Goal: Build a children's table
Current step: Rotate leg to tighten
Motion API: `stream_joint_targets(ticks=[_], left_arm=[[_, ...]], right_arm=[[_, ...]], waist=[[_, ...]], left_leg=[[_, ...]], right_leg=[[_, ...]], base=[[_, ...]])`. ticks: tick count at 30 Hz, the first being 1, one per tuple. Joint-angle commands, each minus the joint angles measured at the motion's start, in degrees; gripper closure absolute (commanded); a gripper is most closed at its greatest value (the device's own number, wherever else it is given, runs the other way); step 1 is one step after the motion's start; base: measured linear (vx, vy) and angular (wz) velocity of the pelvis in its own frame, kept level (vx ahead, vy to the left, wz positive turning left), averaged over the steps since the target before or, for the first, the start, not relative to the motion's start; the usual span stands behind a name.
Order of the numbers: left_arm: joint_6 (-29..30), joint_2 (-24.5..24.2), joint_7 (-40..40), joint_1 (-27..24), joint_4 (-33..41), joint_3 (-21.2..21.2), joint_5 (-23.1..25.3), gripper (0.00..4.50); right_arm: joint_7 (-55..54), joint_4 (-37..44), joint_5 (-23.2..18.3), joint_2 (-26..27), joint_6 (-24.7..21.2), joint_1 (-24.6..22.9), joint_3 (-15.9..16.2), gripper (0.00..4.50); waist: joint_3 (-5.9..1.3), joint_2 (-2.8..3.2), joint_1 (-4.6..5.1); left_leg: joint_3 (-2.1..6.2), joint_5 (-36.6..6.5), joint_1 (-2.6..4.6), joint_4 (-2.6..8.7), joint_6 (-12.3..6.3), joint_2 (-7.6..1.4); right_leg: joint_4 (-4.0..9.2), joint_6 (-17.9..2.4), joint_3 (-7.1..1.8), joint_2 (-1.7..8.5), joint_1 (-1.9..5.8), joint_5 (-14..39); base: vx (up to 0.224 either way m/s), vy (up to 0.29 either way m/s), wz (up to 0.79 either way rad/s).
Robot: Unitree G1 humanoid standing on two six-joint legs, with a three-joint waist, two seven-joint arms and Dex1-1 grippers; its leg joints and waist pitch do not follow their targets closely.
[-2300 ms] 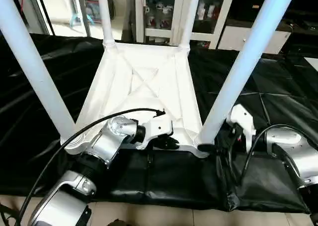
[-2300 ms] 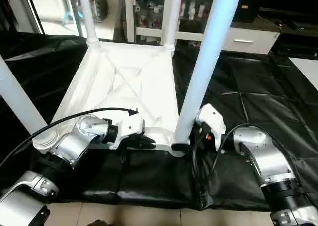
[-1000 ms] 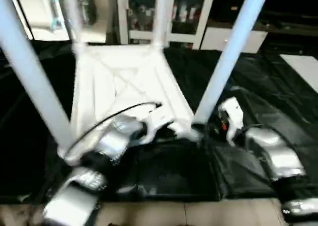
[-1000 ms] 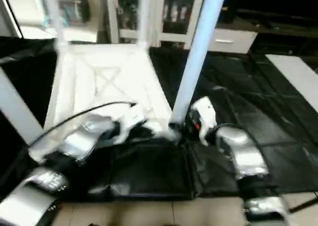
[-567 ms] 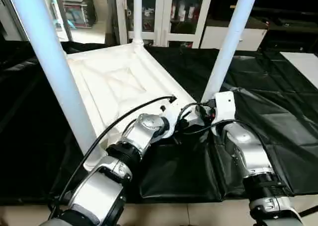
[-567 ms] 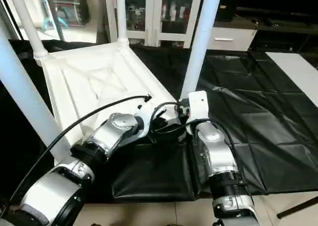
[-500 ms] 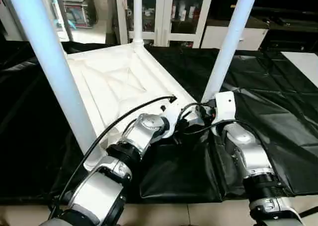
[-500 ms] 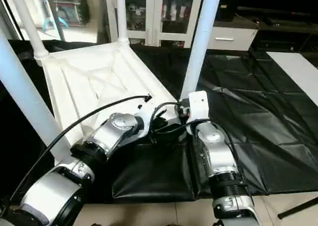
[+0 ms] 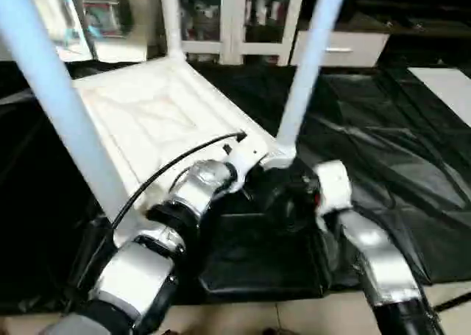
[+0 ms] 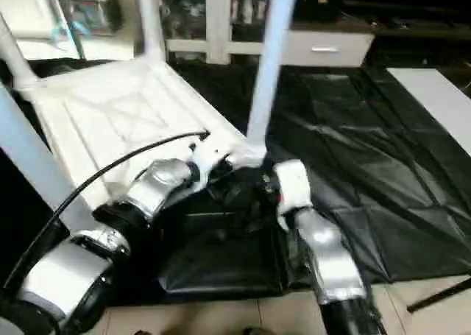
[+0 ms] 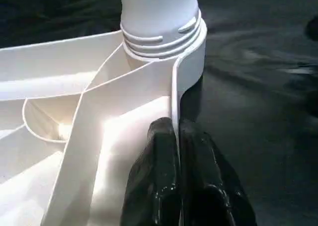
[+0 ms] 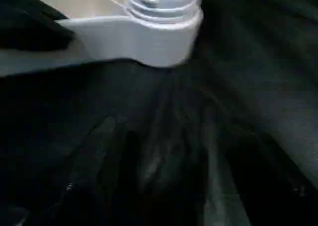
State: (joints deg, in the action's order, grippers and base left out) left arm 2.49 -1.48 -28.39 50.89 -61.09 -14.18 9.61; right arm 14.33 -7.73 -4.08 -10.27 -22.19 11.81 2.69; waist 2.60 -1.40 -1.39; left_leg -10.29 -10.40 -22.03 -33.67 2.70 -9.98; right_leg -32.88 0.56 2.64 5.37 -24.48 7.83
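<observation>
In the left eye view, the children's table (image 9: 154,121) lies upside down on a black sheet (image 9: 383,151), its ribbed underside facing up and its white legs standing upward from the corner sockets. One leg (image 9: 305,62) rises from the near corner socket (image 9: 276,158) at the middle of the scene; another leg (image 9: 55,107) stands at the left. The left arm (image 9: 184,202) reaches to the table's near rim beside that socket. The right arm (image 9: 360,239) lies just right of the socket, its white wrist housing (image 9: 331,184) close to the corner. A white glass-door cabinet (image 9: 228,18) stands behind.

The right eye view gives the same layout, with the black cable (image 10: 110,166) arching over the left forearm.

In the left wrist view, the left pincer (image 11: 176,151) is pinched narrow on the thin upright rim wall (image 11: 174,102) of the table, one black finger on each side, just below the round socket holding the leg's ribbed base (image 11: 159,22).

In the right wrist view, the socket (image 12: 154,32) sits on the black sheet ahead; the right pincer's fingers are lost in dark blur, so its state cannot be told.
</observation>
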Motion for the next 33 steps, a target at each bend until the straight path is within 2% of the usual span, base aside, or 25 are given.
stream_joint_targets(ticks=[1, 4, 5, 6, 7, 8, 9, 12, 13, 14, 15, 16, 17, 19, 20, 23, 24, 25, 26, 27, 28, 29, 30, 32, 33], left_arm=[[-4.77, 0.39, -1.05, 0.96, -0.83, -0.29, 0.35, 4.5], [-8.49, 0.94, -3.55, 1.74, -1.99, -1.61, 0.82, 4.5], [-8.49, 0.94, -3.55, 1.74, -1.99, -1.61, 0.82, 4.5], [-9.4, 1.06, -4.04, 1.87, -2.28, -1.87, 1.1, 4.5], [-10.65, 1.39, -5.02, 1.95, -2.53, -2.25, 1.32, 4.5], [-11.35, 1.76, -5.6, 2.04, -2.82, -2.35, 1.35, 4.5], [-11.98, 2.1, -6.22, 2.06, -2.95, -2.44, 1.28, 4.5], [-12.62, 2.63, -5.83, 1.86, -3.07, -2.51, 1.53, 4.5], [-11.87, 2.85, -7.57, 1.63, -3.06, -1.97, 0.6, 4.22], [-11.87, 2.85, -7.57, 1.63, -3.06, -1.97, 0.6, 4.22], [-11.02, 3.04, -9.52, 1.28, -2.58, -1.03, -0.93, 3.89], [-10.36, 3.11, -11.31, 0.98, -1.94, -0.36, -2.21, 3.89], [-10.01, 3.2, -13.0, 0.74, -1.5, 0.4, -3.27, 3.84], [-9.71, 2.9, -14.44, 0.16, 0.0, 0.81, -4.16, 3.69], [-9.36, 2.5, -15.92, -0.58, 1.83, 1.04, -4.96, 3.59], [-4.41, 0.09, -20.24, -6.02, 14.48, 1.73, -8.95, 3.36], [-2.77, -0.62, -20.69, -7.93, 18.59, 1.98, -9.88, 3.28], [-2.66, -0.67, -20.7, -8.07, 18.89, 2.0, -9.95, 3.28], [-0.62, -1.62, -20.92, -10.43, 23.92, 2.08, -10.87, 3.18], [2.85, -2.88, -21.16, -14.37, 32.41, 2.25, -12.72, 3.07], [4.23, -3.14, -21.18, -15.61, 35.1, 2.41, -13.39, 2.97], [6.05, -3.36, -21.2, -17.18, 38.42, 2.64, -14.24, 2.97], [7.66, -3.77, -20.68, -19.77, 43.57, 2.73, -14.73, 2.91], [9.82, -4.39, -19.66, -23.26, 50.36, 2.83, -15.17, 2.68], [10.93, -4.98, -18.45, -26.34, 55.72, 3.01, -15.08, 2.57]], right_arm=[[0.01, 3.56, -0.12, -0.15, -1.4, -0.79, 0.32, 0.97], [-0.56, 6.41, 0.41, -0.09, -2.86, -2.72, 0.2, 0.84], [-0.56, 6.41, 0.41, -0.09, -2.86, -2.72, 0.2, 0.71], [-0.81, 6.95, 0.63, -0.09, -3.21, -3.08, 0.17, 0.59], [-1.07, 7.58, 0.79, -0.17, -3.56, -3.57, 0.14, 0.52], [-1.68, 8.27, 1.14, -0.31, -4.04, -4.02, 0.19, 0.49], [-2.13, 8.75, 1.42, -0.46, -4.53, -4.34, 0.26, 0.39], [-2.39, 9.11, 1.91, -0.85, -4.9, -4.69, 0.34, 0.23], [-2.35, 9.38, 1.93, -0.92, -5.14, -4.87, 0.33, 0.14], [-2.35, 9.38, 1.93, -0.92, -5.14, -4.87, 0.33, 0.14], [-2.28, 9.53, 2.02, -1.03, -5.33, -4.97, 0.34, 0.09], [-2.28, 9.62, 2.12, -1.08, -5.49, -5.0, 0.34, 0.09], [-2.35, 9.81, 2.2, -1.13, -5.73, -5.07, 0.37, 0.09], [-2.39, 9.98, 2.2, -1.12, -5.8, -5.03, 0.41, 0.09], [-2.4, 10.23, 2.25, -1.02, -5.98, -5.0, 0.4, 0.09], [-2.05, 10.6, 2.09, -0.78, -5.02, -4.98, 0.34, 0.09], [-1.86, 10.75, 1.89, -0.82, -4.71, -5.08, 0.2, 0.09], [-1.85, 10.77, 1.87, -0.83, -4.68, -5.09, 0.19, 0.09], [-1.7, 11.17, 1.57, -0.83, -3.8, -5.33, -0.14, 0.09], [-0.78, 12.41, 0.4, -0.79, -2.56, -5.97, -0.8, 0.09], [-0.42, 12.87, 0.02, -0.8, -2.23, -6.21, -0.99, 0.09], [0.09, 13.5, -0.49, -0.84, -1.84, -6.58, -1.22, 0.09], [0.74, 14.85, -1.15, -1.01, -1.16, -7.39, -1.58, 0.09], [1.61, 16.83, -2.24, -1.12, -0.31, -8.48, -2.22, 0.09], [2.29, 18.53, -3.2, -1.14, 0.45, -9.39, -2.81, 0.09]], waist=[[-3.79, -0.3, -0.48], [-3.79, -0.35, -1.04], [-3.71, -0.14, -1.13], [-3.65, -0.29, -1.27], [-3.59, 0.05, -1.46], [-3.54, 0.13, -1.43], [-3.47, 0.03, -1.59], [-3.4, 0.09, -1.77], [-3.37, -0.06, -1.84], [-3.39, -0.03, -1.85], [-3.42, -0.08, -1.91], [-3.46, -0.28, -1.97], [-3.48, -0.21, -2.05], [-3.62, -0.42, -2.17], [-3.67, -0.44, -2.21], [-3.7, -0.69, -2.26], [-3.62, -0.64, -2.06], [-3.61, -0.65, -2.0], [-3.53, -0.61, -1.82], [-3.4, -0.89, -1.83], [-3.37, -1.3, -1.78], [-3.28, -1.07, -1.8], [-3.24, -1.24, -1.73], [-3.06, -0.84, -1.64], [-3.0, -1.06, -1.59]], left_leg=[[0.6, -14.05, 0.66, 4.0, -4.31, -2.23], [0.55, -13.66, 0.77, 4.0, -4.41, -2.29], [0.57, -13.94, 0.82, 4.07, -4.37, -2.31], [0.55, -14.59, 0.82, 4.13, -4.09, -2.36], [0.63, -15.45, 0.9, 4.26, -3.61, -2.4], [0.64, -15.81, 0.91, 4.32, -3.4, -2.41], [0.61, -17.3, 1.21, 4.38, -2.56, -2.47], [0.52, -18.62, 1.38, 4.45, -1.9, -2.57], [0.48, -18.92, 1.42, 4.47, -1.81, -2.59], [0.47, -18.78, 1.38, 4.46, -1.81, -2.56], [0.45, -18.11, 1.18, 4.46, -1.97, -2.53], [0.4, -17.75, 1.21, 4.41, -2.09, -2.51], [0.42, -17.31, 1.13, 4.38, -2.12, -2.49], [0.43, -14.75, 0.79, 4.34, -2.93, -2.62], [0.4, -14.34, 0.84, 4.27, -3.12, -2.63], [0.29, -12.04, 0.79, 4.13, -4.39, -2.94], [0.22, -11.29, 0.49, 4.15, -4.89, -2.87], [0.11, -11.57, 0.72, 4.02, -5.03, -2.89], [0.03, -11.9, 0.61, 4.05, -5.02, -2.74], [0.18, -13.18, 0.7, 4.27, -4.2, -3.23], [0.08, -13.34, 0.7, 4.27, -4.06, -3.3], [0.09, -13.46, 0.67, 4.28, -3.96, -3.27], [-0.05, -14.58, 0.99, 4.3, -3.54, -3.28], [0.05, -16.22, 1.07, 4.64, -2.24, -3.47], [0.1, -18.01, 1.33, 4.79, -1.21, -3.75]], right_leg=[[3.94, -10.84, -1.58, 2.54, 3.01, 13.57], [4.03, -10.72, -1.57, 2.54, 3.07, 14.53], [4.11, -10.74, -1.59, 2.52, 2.97, 14.87], [4.21, -10.55, -1.57, 2.56, 3.0, 15.97], [4.28, -10.34, -1.56, 2.61, 2.93, 17.46], [4.45, -10.07, -1.57, 2.52, 2.87, 18.02], [4.56, -9.52, -1.63, 2.43, 2.6, 19.32], [4.56, -9.44, -1.79, 2.46, 2.36, 19.94], [4.56, -9.31, -1.83, 2.53, 2.34, 20.21], [4.52, -9.32, -1.85, 2.57, 2.4, 20.13], [4.44, -9.35, -1.85, 2.68, 2.56, 19.69], [4.45, -9.43, -1.87, 2.74, 2.54, 19.48], [4.29, -9.63, -1.89, 2.83, 2.61, 19.14], [3.75, -10.74, -1.89, 2.95, 2.97, 15.65], [3.71, -10.94, -1.85, 2.95, 2.94, 14.97], [3.03, -12.61, -1.93, 3.17, 3.34, 11.2], [2.9, -12.93, -1.89, 3.1, 3.42, 10.99], [2.98, -12.96, -1.91, 3.08, 3.2, 11.78], [3.18, -12.62, -1.91, 2.87, 3.11, 12.75], [3.15, -12.15, -1.95, 3.21, 3.3, 15.25], [3.08, -12.04, -1.95, 3.14, 3.27, 15.66], [3.17, -11.74, -1.98, 3.08, 3.09, 16.39], [3.4, -10.9, -1.96, 2.74, 2.64, 17.99], [3.57, -9.6, -1.97, 2.52, 2.49, 19.61], [3.58, -9.12, -2.0, 2.43, 2.3, 19.9]], base=[[0.0, 0.0, 0.0], [0.0, 0.0, 0.0], [0.0, 0.0, 0.0], [0.0, 0.0, 0.0], [0.0, 0.0, 0.0], [0.0, 0.0, 0.0], [0.0, 0.0, 0.0], [0.0, 0.0, 0.0], [0.0, 0.0, 0.0], [0.0, 0.0, 0.0], [0.0, 0.0, 0.0], [0.0, 0.0, 0.0], [0.0, 0.0, 0.0], [0.0, 0.0, 0.0], [0.0, 0.0, 0.0], [0.0, 0.0, 0.0], [0.0, 0.0, 0.0], [0.0, 0.0, 0.0], [0.0, 0.0, 0.0], [0.0, 0.0, 0.0], [0.0, 0.0, 0.0], [0.0, 0.0, 0.0], [0.0, 0.0, 0.0], [0.0, 0.0, 0.0], [0.0, 0.0, 0.0]])
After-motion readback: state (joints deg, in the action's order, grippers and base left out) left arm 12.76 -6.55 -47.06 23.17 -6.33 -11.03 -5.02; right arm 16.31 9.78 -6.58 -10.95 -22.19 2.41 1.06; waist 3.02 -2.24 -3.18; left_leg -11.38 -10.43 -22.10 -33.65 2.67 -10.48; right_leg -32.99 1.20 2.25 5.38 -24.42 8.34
